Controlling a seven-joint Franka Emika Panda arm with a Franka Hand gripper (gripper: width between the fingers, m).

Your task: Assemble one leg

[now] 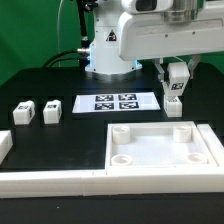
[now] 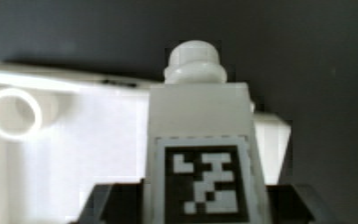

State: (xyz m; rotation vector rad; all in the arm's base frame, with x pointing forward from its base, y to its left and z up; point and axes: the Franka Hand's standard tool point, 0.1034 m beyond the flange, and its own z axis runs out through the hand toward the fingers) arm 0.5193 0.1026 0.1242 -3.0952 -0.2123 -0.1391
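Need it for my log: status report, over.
Gripper shut on the leg. Leg above the panel, near a corner socket, not seated. Other legs sit well aside.

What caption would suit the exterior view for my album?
Gripper holds a leg over the white panel; two more legs lie aside.

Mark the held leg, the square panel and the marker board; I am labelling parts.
held leg (image 1: 176, 100), exterior view, front face.
square panel (image 1: 160, 146), exterior view, bare middle.
marker board (image 1: 117, 103), exterior view, middle.
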